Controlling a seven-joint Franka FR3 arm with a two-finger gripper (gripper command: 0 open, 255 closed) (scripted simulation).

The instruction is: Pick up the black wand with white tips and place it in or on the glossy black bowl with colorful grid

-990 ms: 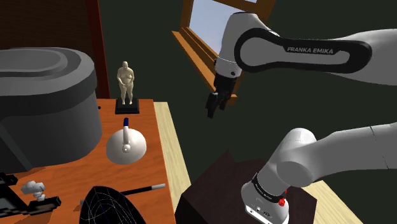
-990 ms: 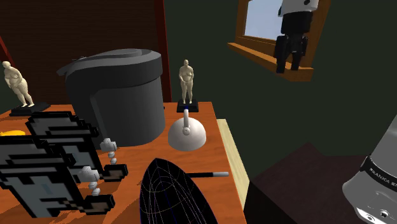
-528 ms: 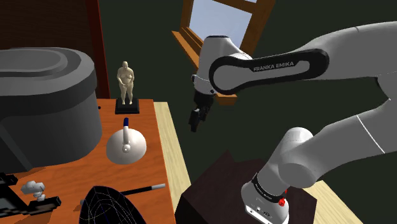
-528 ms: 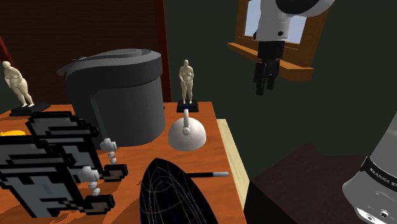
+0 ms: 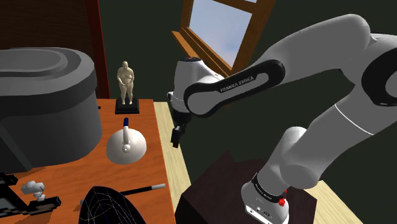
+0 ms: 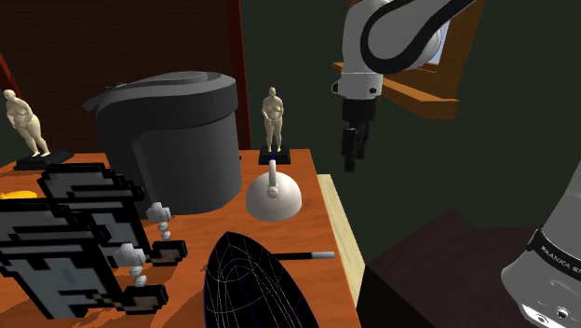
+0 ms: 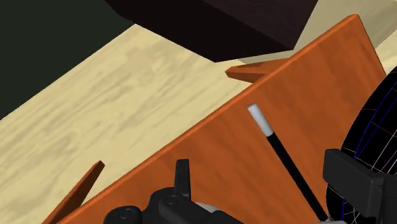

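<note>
So, going across the shoulder view: a big dark grey pot (image 5: 38, 102) takes up the 9 o'clock side of the orange table (image 5: 147, 118). At 3 o'clock from the pot a tan statuette (image 5: 126, 79) stands upright on a black base. At 6 o'clock from the statuette sits a white dome (image 5: 126, 149) with a handle sticking up.

At 6 o'clock from the dome is the bowl (image 5: 105, 207), black with thin coloured grid lines and cut off by the frame edge. The wand (image 5: 141, 189) lies flat on the table at 3 o'clock from the bowl, just beside it. Its black end points at the rim and a white tip sits near the table's edge. Can't tell if it actually touches the bowl.

The gripper (image 5: 176, 136) hangs in the air at roughly 1 o'clock from the wand, well apart from it, just past the table's edge over the pale wood floor (image 5: 178, 168). In the wrist view the fingers (image 7: 183, 178) stand spread apart with nothing pinched, and the wand runs across the table beyond them, next to the bowl's grid lines.

The dark stand (image 5: 213, 191) is at 5 o'clock from the gripper and a wood-framed window (image 5: 219, 25) at 1 o'clock. In the second exterior view a blocky black thing (image 6: 65, 224) sits at 8 o'clock from the pot.
</note>
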